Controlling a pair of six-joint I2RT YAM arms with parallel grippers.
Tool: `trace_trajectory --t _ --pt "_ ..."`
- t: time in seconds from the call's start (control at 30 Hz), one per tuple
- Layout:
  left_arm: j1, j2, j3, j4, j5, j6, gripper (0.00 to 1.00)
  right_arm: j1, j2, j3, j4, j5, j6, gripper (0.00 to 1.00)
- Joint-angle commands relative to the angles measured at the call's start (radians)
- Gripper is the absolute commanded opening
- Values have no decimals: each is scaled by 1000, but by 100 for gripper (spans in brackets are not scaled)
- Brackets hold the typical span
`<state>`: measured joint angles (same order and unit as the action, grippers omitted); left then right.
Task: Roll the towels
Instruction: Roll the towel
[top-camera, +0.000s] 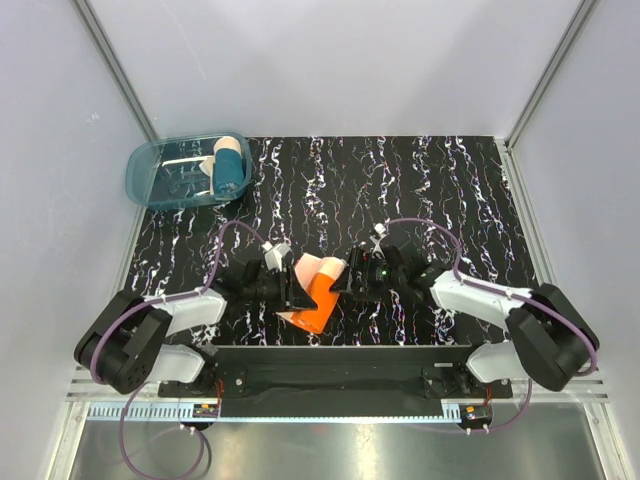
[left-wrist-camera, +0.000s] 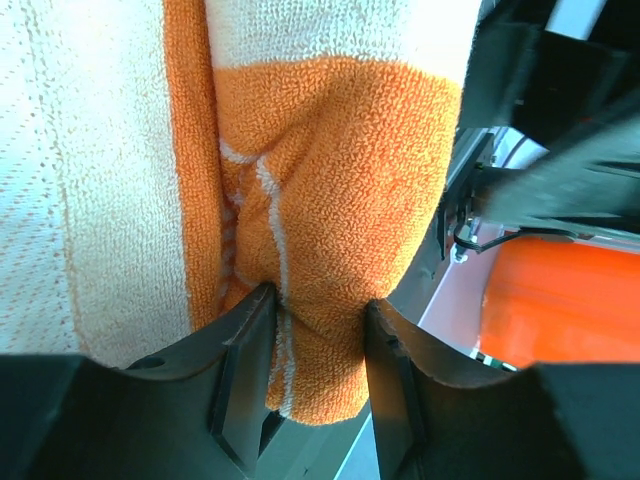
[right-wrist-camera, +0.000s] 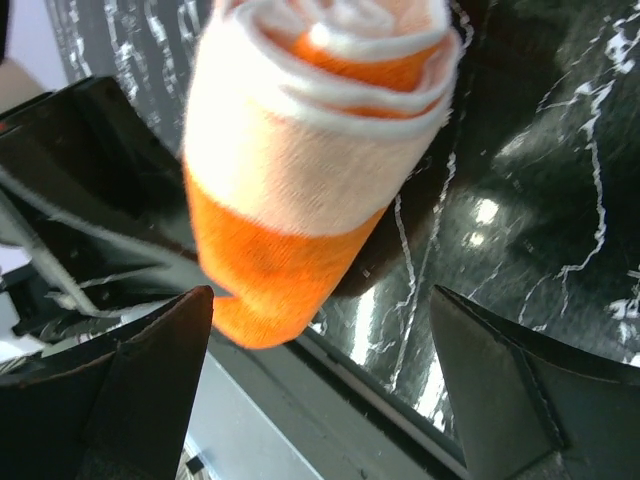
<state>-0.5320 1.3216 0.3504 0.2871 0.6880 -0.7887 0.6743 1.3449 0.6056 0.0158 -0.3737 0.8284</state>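
Over black marbled table (top-camera: 400, 190), left hand (left-wrist-camera: 318, 305) pinches orange towel (left-wrist-camera: 340, 180), partly hidden from above; right hand (right-wrist-camera: 320, 298) spread.

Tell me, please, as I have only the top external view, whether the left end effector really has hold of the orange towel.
Observer: Yes. The left wrist view shows the left end effector pinching a fold of the orange towel between its fingers.
Operator: Thank you. Is the right end effector gripping it too?
Observer: No. In the right wrist view the right end effector is wide open, one finger on either side of the towel, not closed on it.
Operator: Could you say whether the towel is rolled?
Observer: The end facing the right wrist camera shows a spiral of layers, so it is partly rolled.
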Motion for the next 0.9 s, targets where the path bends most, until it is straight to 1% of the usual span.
trace_trajectory --t 0.0,0.13,0.33,0.5,0.53,0.67,0.87 --pt "12 36 -28 -8 34 -18 43 10 52 26 95 30 15 95" --pt "13 62 -24 14 48 -30 44 10 131 40 127 39 20 94" --pt "13 102 -16 47 70 -41 44 27 203 30 248 24 44 93" --pt "15 130 -18 80 88 -56 44 42 221 -7 409 -5 66 92" --pt "17 134 -18 84 88 -60 44 47 212 -32 477 -26 70 92" --pt "20 136 -16 87 91 -61 44 47 194 -98 607 -60 78 93" --pt "20 143 -13 90 102 -57 43 50 247 -101 662 -83 74 94"
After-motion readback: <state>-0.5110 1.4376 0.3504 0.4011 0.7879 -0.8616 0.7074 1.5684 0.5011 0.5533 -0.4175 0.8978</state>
